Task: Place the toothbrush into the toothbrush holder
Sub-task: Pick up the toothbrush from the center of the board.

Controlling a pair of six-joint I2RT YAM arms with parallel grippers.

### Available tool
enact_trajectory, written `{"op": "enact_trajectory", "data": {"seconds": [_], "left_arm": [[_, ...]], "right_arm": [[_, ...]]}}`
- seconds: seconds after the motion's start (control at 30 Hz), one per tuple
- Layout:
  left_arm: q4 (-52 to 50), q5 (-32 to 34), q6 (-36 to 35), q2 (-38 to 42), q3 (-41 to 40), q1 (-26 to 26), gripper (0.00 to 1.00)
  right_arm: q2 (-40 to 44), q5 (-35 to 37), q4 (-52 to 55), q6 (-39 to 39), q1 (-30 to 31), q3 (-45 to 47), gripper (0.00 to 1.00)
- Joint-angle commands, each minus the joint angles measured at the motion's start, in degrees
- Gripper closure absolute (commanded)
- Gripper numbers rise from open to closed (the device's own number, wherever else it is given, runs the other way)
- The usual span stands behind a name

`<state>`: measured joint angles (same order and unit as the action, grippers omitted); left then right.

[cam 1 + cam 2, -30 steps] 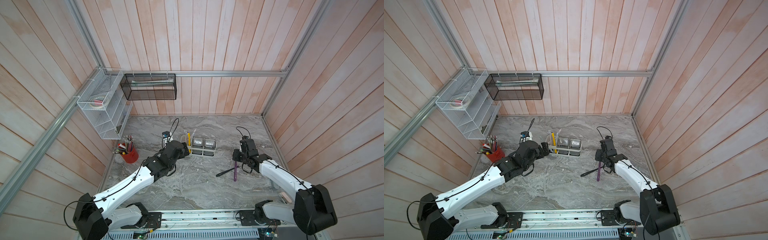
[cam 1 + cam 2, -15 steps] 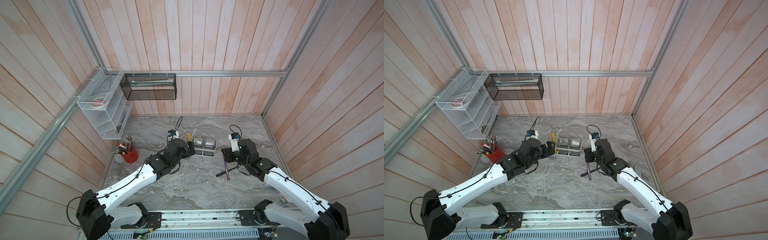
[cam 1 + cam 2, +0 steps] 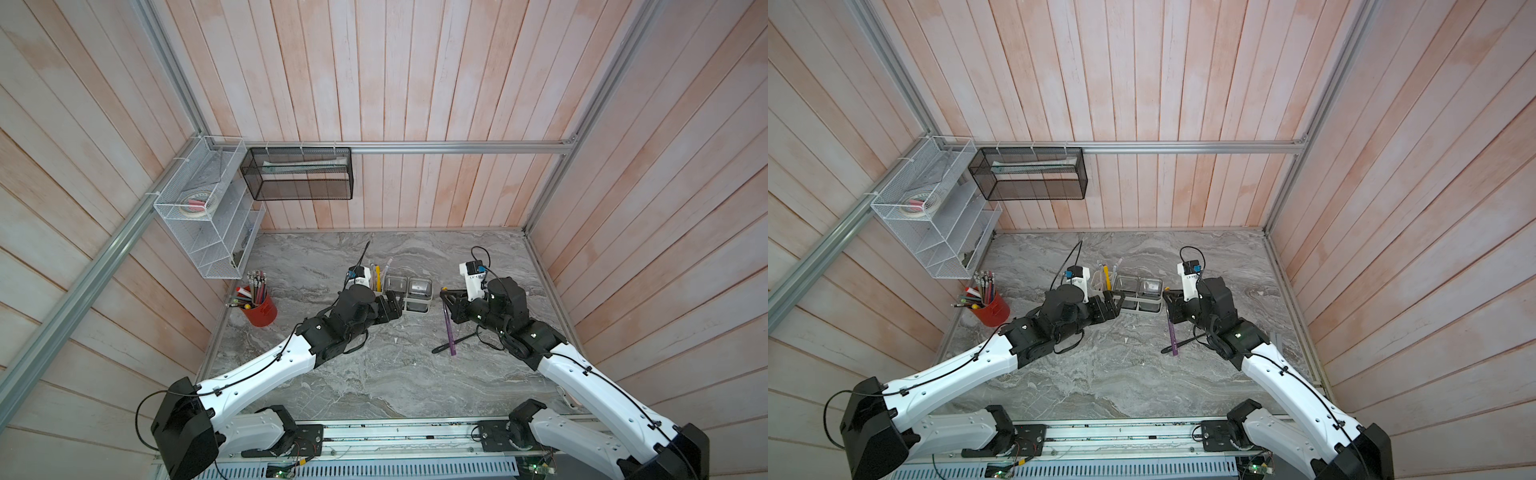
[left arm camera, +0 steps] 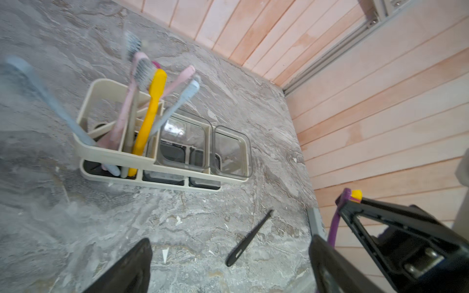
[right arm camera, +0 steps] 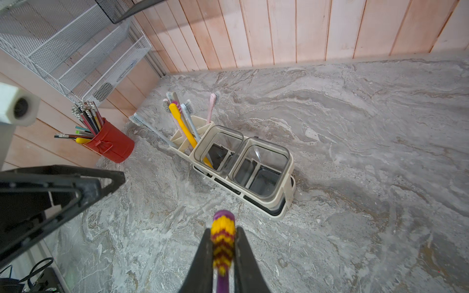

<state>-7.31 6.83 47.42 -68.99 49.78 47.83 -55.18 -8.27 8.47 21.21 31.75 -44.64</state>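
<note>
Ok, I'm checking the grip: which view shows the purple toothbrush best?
The right wrist view: the purple toothbrush is close up, its yellow-and-purple bristle head pinched in the right tool. Both top views show its handle, small; the left wrist view catches the head and some handle, partly hidden.

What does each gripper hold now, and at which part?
The right gripper pinches the purple toothbrush at its bristled head. The left gripper is open and holds nothing.

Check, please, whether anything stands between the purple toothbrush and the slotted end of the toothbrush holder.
Yes. From the purple toothbrush in the right gripper, the two clear cups lie before the slotted section. Several toothbrushes already stand in the slots, and the open left gripper hovers beside that end.
</note>
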Motion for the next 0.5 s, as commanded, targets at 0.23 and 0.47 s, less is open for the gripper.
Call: {"op": "enact_trajectory", "data": {"seconds": [0.23,0.47], "left_arm": [[32.76,-18.51,-0.16,0.32,-13.94,6.04,0.05],[50.49,-27.95,4.08,-6.17,-17.08,9.53,0.06]], "right_arm": [[1.35,-9.42,-5.88,4.73,0.89,-4.83,0.93],[1.74,-13.41,-8.77,6.53,2.17,-4.07,0.93]]}}
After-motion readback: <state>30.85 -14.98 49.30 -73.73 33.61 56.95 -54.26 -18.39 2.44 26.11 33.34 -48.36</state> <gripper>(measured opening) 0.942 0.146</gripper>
